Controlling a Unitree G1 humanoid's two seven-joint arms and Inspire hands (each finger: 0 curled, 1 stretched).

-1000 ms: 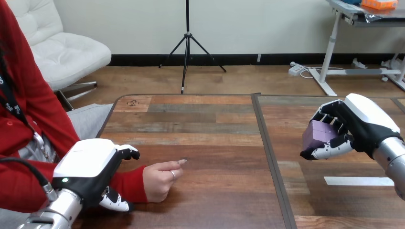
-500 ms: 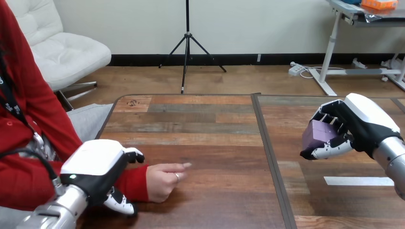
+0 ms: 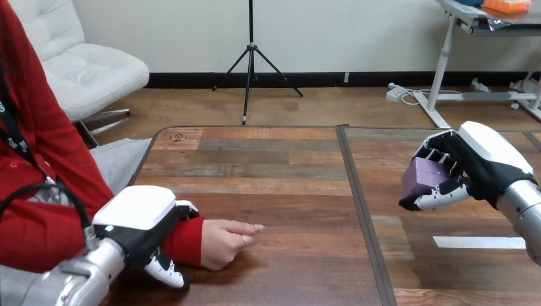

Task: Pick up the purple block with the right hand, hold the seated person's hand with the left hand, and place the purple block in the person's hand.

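Right hand [image 3: 488,159] right of tabletop seam [image 3: 355,185], fingers and thumb curled round purple block [image 3: 422,176]. Block's far faces hidden behind fingers.

Person's hand [image 3: 223,243] left of seam, resting on tabletop [image 3: 281,166], loosely closed, one finger pointing toward seam. Palm side hidden.

Left hand [image 3: 137,217] further left of seam, over red sleeve [image 3: 186,239] at wrist. Fingers curled over far side, thumb on near side; open around wrist, not yet clasping it, but contact hidden under white shell. Left forearm cut off at bottom edge.
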